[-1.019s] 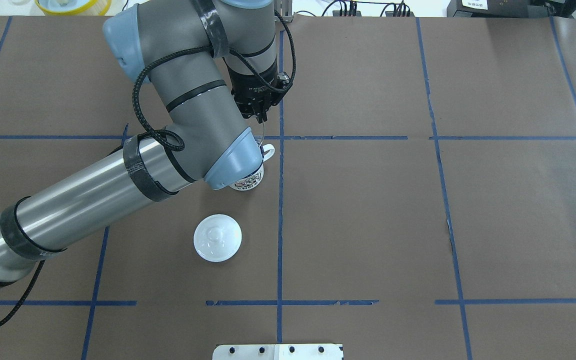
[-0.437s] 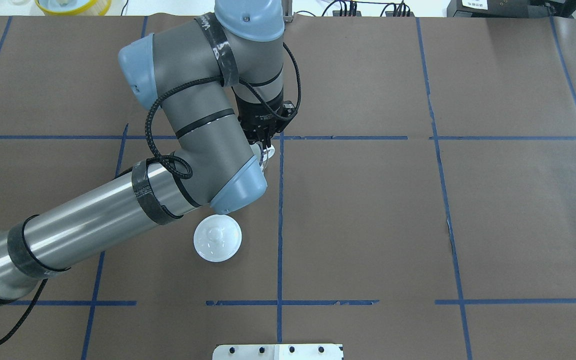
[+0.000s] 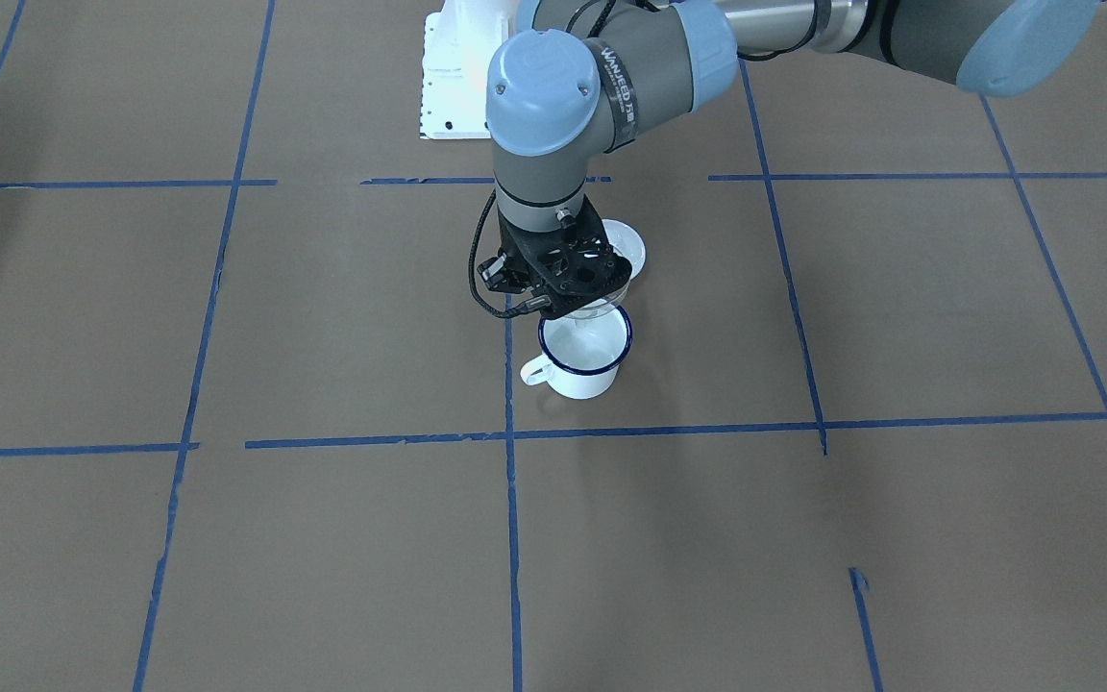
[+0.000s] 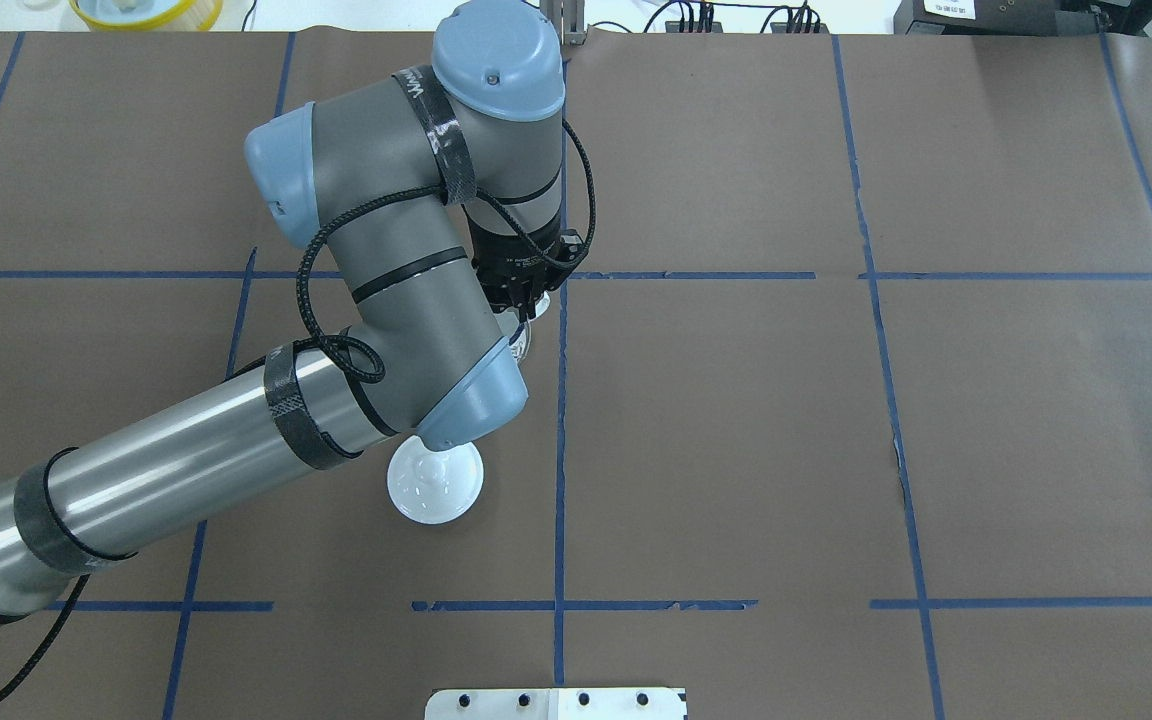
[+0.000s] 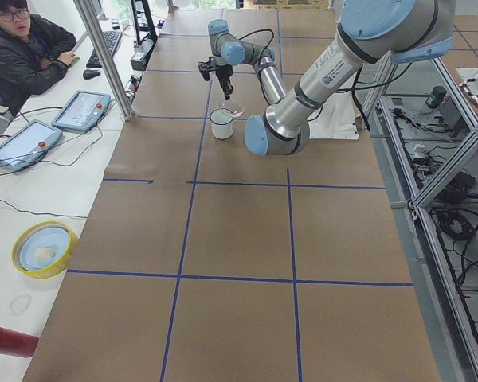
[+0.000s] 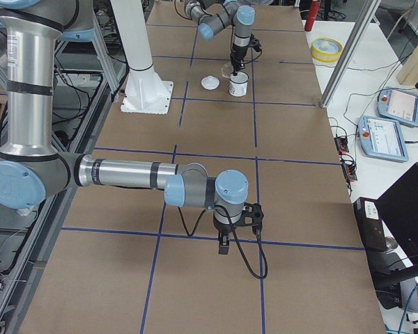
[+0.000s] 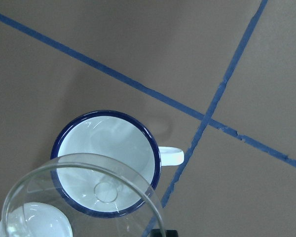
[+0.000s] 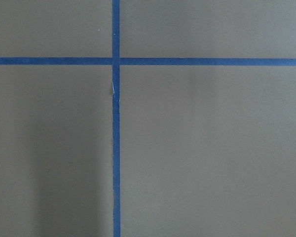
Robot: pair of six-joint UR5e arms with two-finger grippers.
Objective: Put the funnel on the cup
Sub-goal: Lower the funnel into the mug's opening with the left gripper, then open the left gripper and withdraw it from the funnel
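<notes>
White, blue-rimmed cup [image 7: 113, 138]; clear funnel [image 7: 84, 202]; brown table [image 7: 138, 44], blue grid lines [image 7: 229, 74].

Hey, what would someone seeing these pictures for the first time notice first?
The big left arm bends over mid-table, its left gripper holding the clear funnel just over the white, blue-rimmed cup, spout above the cup's mouth. A round white lid lies beside the cup, on the robot's side.
</notes>
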